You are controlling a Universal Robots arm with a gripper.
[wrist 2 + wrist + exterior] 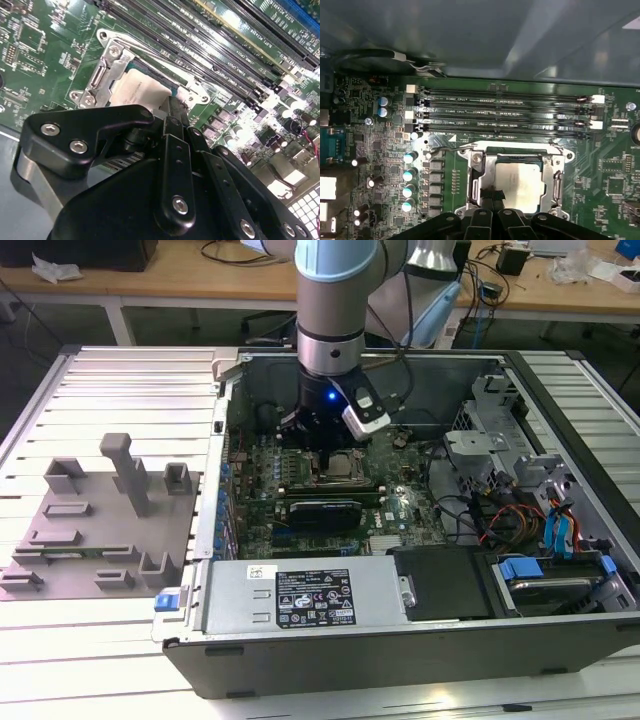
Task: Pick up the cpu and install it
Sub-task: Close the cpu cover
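The cpu (520,182) is sitting in the socket (555,187) inside the case (400,665), the claw (492,196) hanging at its edge. The tray (90,540) is lying beside the case, at the exterior view's left.

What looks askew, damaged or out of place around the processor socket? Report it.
Nothing stands out. The small flat square silvery-topped cpu lies level and square inside the metal socket frame on the green motherboard, and the black gripper hangs at its edge. Whether they touch cannot be told.

Around the socket frame (556,184) I've little room: memory slots (505,107) run just beside it, upright capacitors (409,181) line another side, and the case wall (470,35) rises beyond the slots. Only my gripper (492,196) hangs above it.
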